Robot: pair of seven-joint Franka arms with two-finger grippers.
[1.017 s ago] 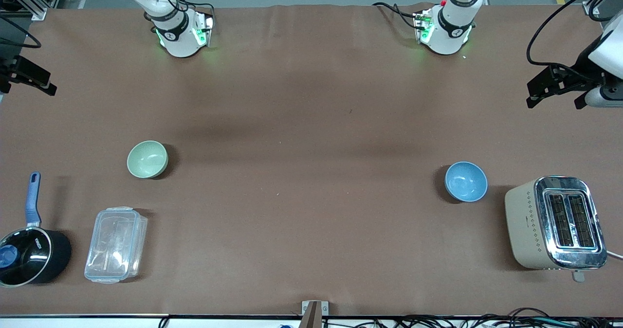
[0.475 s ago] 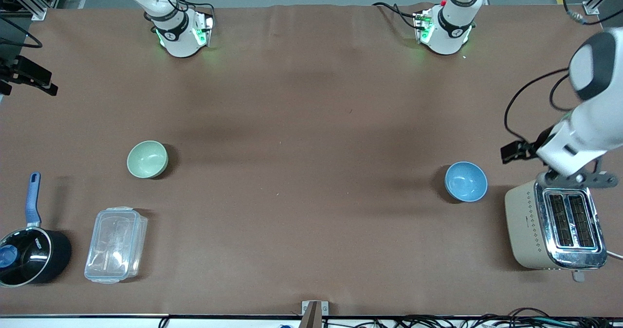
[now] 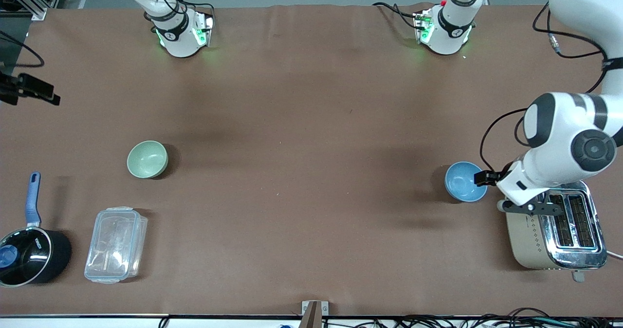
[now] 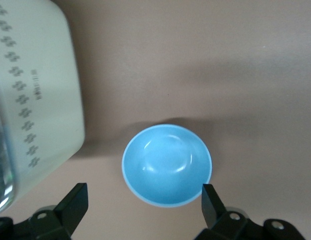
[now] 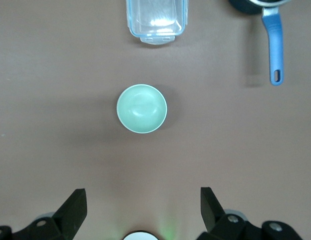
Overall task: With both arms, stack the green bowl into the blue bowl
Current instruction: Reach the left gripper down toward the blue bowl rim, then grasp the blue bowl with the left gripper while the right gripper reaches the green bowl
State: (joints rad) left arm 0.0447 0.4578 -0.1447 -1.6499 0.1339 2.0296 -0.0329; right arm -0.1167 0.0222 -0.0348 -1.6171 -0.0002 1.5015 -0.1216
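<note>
Since a second ago the left arm has swung down from the table's edge until its gripper (image 3: 486,177) hangs over the blue bowl's (image 3: 466,181) rim on the toaster (image 3: 555,228) side; neither bowl has shifted.

At the right arm's end of the table, the right gripper (image 5: 140,210) has barely moved. It is up at the table's edge with fingers spread wide and empty, and the green bowl (image 3: 147,159) lies well clear of it, straight ahead in its wrist view, with a clear container (image 3: 116,244) and a saucepan (image 3: 30,255) beyond that bowl.

At the left arm's end, the left gripper's fingers (image 4: 75,205) are also spread, with the blue bowl between and slightly ahead of them. The bowl is round, so no axis matters. The left arm is much nearer its bowl and needs mostly a straight descent.
</note>
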